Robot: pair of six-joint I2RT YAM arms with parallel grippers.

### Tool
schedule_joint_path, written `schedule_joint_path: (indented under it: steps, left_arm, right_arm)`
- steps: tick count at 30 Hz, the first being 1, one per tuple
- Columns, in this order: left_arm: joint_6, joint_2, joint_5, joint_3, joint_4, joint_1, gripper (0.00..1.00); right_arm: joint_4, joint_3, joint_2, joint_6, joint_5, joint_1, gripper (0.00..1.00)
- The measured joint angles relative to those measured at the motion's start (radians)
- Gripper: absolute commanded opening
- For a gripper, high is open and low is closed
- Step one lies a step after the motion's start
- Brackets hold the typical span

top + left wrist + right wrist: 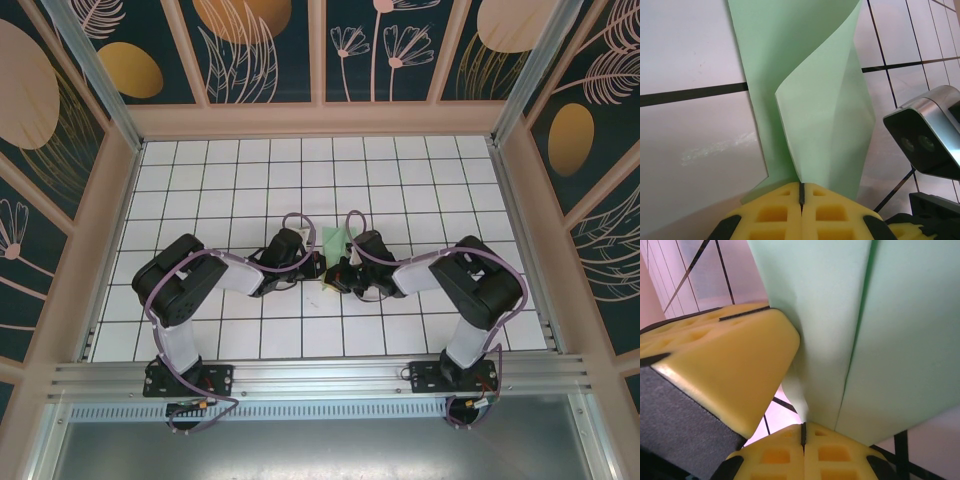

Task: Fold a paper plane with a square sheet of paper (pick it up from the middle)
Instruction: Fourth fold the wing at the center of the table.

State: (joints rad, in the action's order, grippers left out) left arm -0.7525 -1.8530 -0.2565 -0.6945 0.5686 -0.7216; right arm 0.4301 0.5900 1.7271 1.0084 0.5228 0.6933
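The square sheet of paper (336, 238), pale mint green, is held up between both grippers at the middle of the table. In the left wrist view the paper (815, 95) rises from my left gripper (802, 192), with one flap curled over along a crease. The yellow pads are shut on its lower edge. My right gripper (803, 432) is also shut on the paper (890, 340), which shows a straight fold line. The left gripper's yellow finger (725, 370) sits close beside it. From above, the left gripper (316, 264) and right gripper (336, 272) nearly touch. A paper plane is out of view.
The table (300, 170) is white with a black grid, enclosed by pink-framed dark floral panels and aluminium rails. The right wrist's camera housing (930, 135) sits close on the right of the left wrist view. Both arms bend inward from bases at the near edge.
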Motion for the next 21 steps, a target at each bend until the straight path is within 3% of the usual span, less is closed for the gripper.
schedule_joint_path:
  steps: [4,9,13,21]
  left_arm:
    - [0.000,0.000,0.000,0.000,0.000,0.000,0.00]
    - [0.000,0.000,0.001,-0.001,-0.001,0.000,0.00]
    - [0.000,0.000,0.002,-0.002,-0.002,0.000,0.00]
    - [0.001,-0.001,0.002,-0.016,-0.028,0.000,0.00]
  right_arm:
    - [-0.078,0.000,-0.069,-0.027,-0.017,-0.024,0.06]
    - [-0.116,0.009,-0.175,-0.072,-0.029,-0.127,0.06]
    - [-0.126,0.050,-0.134,-0.098,-0.024,-0.181,0.05]
    - [-0.145,0.178,0.028,-0.148,-0.005,-0.188,0.05]
